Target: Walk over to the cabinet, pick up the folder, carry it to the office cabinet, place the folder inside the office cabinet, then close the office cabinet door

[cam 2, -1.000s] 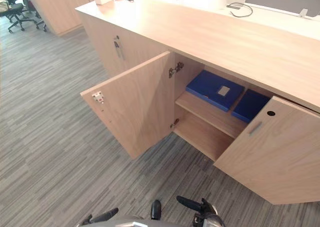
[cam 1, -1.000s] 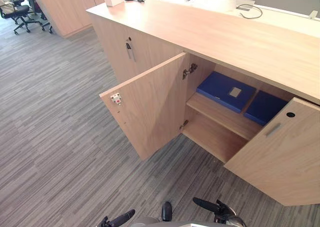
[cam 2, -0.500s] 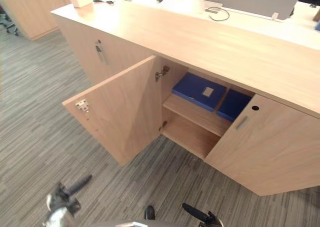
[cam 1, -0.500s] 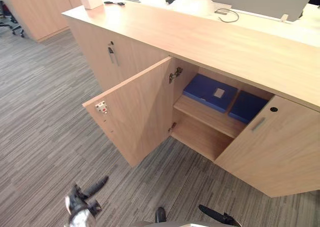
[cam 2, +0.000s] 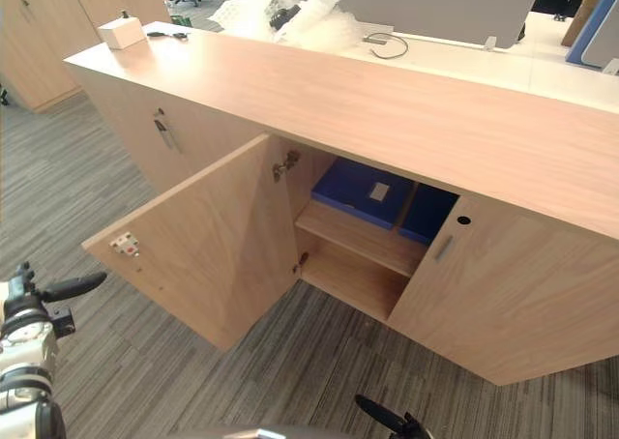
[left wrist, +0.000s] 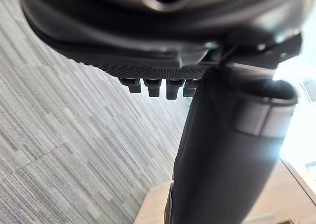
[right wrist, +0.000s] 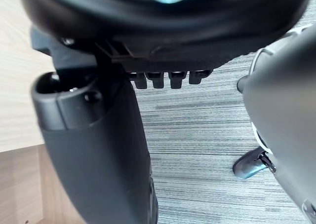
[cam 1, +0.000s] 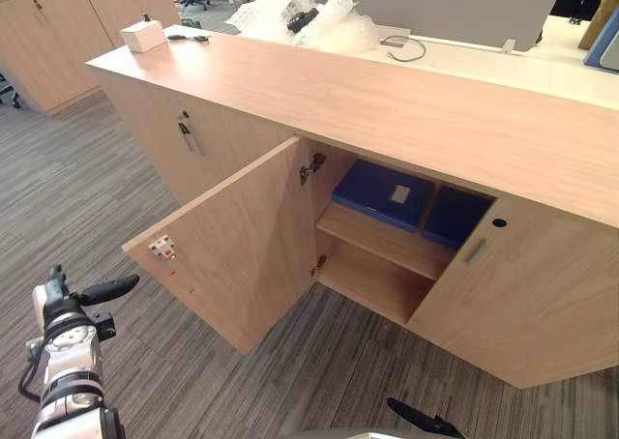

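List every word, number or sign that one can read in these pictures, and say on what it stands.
No text can be read here.
The label on the blue folder: too small to read.
The small white plate on the open door: red marks, no legible letters.
The white box on the cabinet top: no print to be seen.

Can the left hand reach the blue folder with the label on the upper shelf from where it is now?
Probably not yet. The left hand hangs low outside the open left door, which stands between it and the blue folder. Nothing else blocks the shelf.
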### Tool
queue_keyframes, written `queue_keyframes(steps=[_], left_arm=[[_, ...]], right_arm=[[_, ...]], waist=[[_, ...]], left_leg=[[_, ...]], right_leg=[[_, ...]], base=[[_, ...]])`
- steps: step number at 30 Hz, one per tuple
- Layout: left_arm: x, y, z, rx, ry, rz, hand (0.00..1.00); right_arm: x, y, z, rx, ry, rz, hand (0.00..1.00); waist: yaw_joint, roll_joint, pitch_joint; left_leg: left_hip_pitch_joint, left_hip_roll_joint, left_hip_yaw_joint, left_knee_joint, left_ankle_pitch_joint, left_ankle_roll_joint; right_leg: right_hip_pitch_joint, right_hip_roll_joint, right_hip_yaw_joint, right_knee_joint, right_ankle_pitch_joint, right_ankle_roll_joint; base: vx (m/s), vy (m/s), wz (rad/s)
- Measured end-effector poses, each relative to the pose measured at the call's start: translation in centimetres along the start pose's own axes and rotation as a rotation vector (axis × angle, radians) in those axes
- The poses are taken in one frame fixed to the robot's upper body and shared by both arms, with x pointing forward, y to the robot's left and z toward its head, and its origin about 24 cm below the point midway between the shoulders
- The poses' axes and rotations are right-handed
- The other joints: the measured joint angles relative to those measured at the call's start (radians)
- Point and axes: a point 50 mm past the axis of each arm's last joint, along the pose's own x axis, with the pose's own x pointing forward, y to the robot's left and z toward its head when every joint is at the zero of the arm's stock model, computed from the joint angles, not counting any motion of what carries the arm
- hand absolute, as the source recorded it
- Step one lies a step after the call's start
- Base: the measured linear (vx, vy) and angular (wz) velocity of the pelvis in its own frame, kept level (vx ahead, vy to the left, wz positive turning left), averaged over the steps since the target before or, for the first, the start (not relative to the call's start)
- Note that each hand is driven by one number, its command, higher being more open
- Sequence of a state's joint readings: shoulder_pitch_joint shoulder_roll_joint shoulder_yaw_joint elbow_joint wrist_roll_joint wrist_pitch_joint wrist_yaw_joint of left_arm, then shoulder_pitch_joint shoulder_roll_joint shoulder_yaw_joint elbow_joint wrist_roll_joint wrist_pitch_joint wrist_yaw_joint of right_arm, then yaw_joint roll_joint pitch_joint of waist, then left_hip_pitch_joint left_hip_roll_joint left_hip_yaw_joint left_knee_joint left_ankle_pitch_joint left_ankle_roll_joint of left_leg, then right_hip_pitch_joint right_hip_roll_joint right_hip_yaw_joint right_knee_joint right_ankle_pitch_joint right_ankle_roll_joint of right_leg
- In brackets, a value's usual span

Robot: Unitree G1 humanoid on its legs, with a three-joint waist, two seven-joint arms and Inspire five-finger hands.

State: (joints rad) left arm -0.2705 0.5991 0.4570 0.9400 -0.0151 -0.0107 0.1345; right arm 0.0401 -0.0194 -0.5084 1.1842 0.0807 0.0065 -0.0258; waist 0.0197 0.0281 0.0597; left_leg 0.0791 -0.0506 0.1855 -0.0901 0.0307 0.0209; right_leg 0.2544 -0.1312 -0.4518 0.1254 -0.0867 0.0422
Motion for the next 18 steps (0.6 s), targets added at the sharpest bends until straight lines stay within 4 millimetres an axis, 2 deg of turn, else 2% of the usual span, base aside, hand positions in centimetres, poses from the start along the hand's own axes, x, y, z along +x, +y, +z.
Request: queue_keyframes(steps=[3,4,5,6,7,8,9,10,11,13,14,17,18], left_arm=[[0.1,-1.6,1.1,0.128,-0.043,-0.066,1.0],[0.0,-2.1,1.6,0.226,-0.075,-0.097,1.0],[-0.1,-2.8,2.3,0.324,-0.122,-0.127,1.0],[-0.1,-3.0,2.8,0.377,-0.147,-0.137,1.0],[-0.2,-3.2,3.8,0.483,-0.202,-0.15,1.0],[-0.3,-3.2,4.8,0.607,-0.264,-0.158,1.0],[-0.4,-3.3,5.3,0.666,-0.295,-0.167,1.0],[-0.7,-4.1,5.3,0.75,-0.328,-0.194,1.0],[-1.2,-4.9,5.0,0.848,-0.362,-0.23,1.0],[-1.8,-6.3,4.3,1.008,-0.411,-0.295,1.0],[-2.5,-7.7,4.0,1.095,-0.473,-0.354,1.0],[-4.2,-10.4,4.0,1.22,-0.639,-0.457,1.0],[-5.4,-11.6,3.9,1.244,-0.738,-0.517,1.0]], right_arm=[[-0.1,-0.5,-0.3,0.024,0.007,-0.014,1.0],[-0.1,-0.9,-0.4,0.023,0.005,-0.023,1.0],[-0.1,-1.5,0.0,0.021,-0.007,-0.035,1.0],[-0.1,-1.6,0.2,0.02,-0.015,-0.036,1.0],[-0.1,-1.5,0.3,0.014,-0.022,-0.034,1.0],[-0.1,-1.3,-0.2,0.017,-0.009,-0.031,1.0],[-0.2,-1.3,-0.5,0.019,0.001,-0.03,1.0],[-0.2,-1.6,-1.1,0.02,0.017,-0.037,1.0],[-0.2,-2.0,-0.8,0.013,0.013,-0.048,1.0],[-0.2,-2.9,0.0,-0.001,-0.009,-0.07,1.0],[-0.1,-3.0,0.1,-0.02,-0.011,-0.071,1.0],[-0.2,-3.0,-0.1,-0.046,-0.006,-0.072,1.0],[-0.3,-3.1,-0.6,-0.047,0.001,-0.074,1.0]], waist=[[0.002,0.004,-0.014],[0.003,0.01,-0.018],[0.008,0.036,-0.014],[0.007,0.049,-0.012],[0.009,0.043,-0.013],[0.019,0.008,-0.019],[0.018,-0.013,-0.02],[0.017,-0.022,-0.031],[0.028,-0.006,-0.034],[0.028,0.02,-0.034],[0.022,0.026,-0.033],[0.001,0.018,-0.033],[0.002,0.009,-0.03]], left_leg=[[0.001,0.022,0.002,0.001,0.001,-0.02],[0.001,0.039,-0.001,0.003,0.002,-0.022],[-0.002,0.076,-0.012,0.004,0.004,-0.026],[-0.007,0.092,-0.022,0.004,0.006,-0.032],[-0.012,0.109,-0.036,0.004,0.01,-0.053],[-0.013,0.096,-0.037,0.004,0.002,-0.074],[-0.011,0.084,-0.041,0.004,-0.001,-0.078],[-0.011,0.085,-0.052,0.003,-0.001,-0.078],[-0.011,0.096,-0.049,0.003,0.001,-0.078],[-0.018,0.098,-0.04,0.003,0.006,-0.082],[-0.019,0.101,-0.034,0.002,0.008,-0.08],[-0.017,0.104,-0.029,-0.001,0.011,-0.077],[-0.02,0.103,-0.028,-0.001,0.012,-0.074]], right_leg=[[-0.012,0.014,0.014,0.029,0.001,-0.001],[-0.032,0.021,0.019,0.074,0.001,-0.001],[-0.101,0.025,0.025,0.191,-0.013,0.001],[-0.116,0.036,0.021,0.191,-0.071,0.006],[-0.117,0.051,0.015,0.04,-0.108,0.002],[-0.123,0.028,0.016,-0.095,0.001,0.001],[-0.141,0.0,0.021,-0.095,0.034,0.033],[-0.128,0.0,0.027,-0.098,0.015,0.045],[-0.129,0.012,0.028,-0.1,0.011,0.039],[-0.129,0.019,0.034,-0.121,0.01,0.037],[-0.132,0.022,0.038,-0.124,0.011,0.034],[-0.13,0.026,0.043,-0.131,0.017,0.031],[-0.129,0.026,0.043,-0.14,0.024,0.033]], base=[[0.03,-0.118,-0.01],[0.04,-0.115,0.1],[0.03,-0.108,0.15],[0.01,-0.111,0.26],[-0.06,-0.172,0.31],[-0.08,-0.197,0.31],[-0.06,-0.197,0.37],[0.01,-0.167,0.25],[-0.01,-0.176,0.16],[-0.07,-0.123,-0.12],[-0.07,-0.044,-0.14],[-0.05,-0.003,-0.09],[-0.04,0.019,-0.01]])
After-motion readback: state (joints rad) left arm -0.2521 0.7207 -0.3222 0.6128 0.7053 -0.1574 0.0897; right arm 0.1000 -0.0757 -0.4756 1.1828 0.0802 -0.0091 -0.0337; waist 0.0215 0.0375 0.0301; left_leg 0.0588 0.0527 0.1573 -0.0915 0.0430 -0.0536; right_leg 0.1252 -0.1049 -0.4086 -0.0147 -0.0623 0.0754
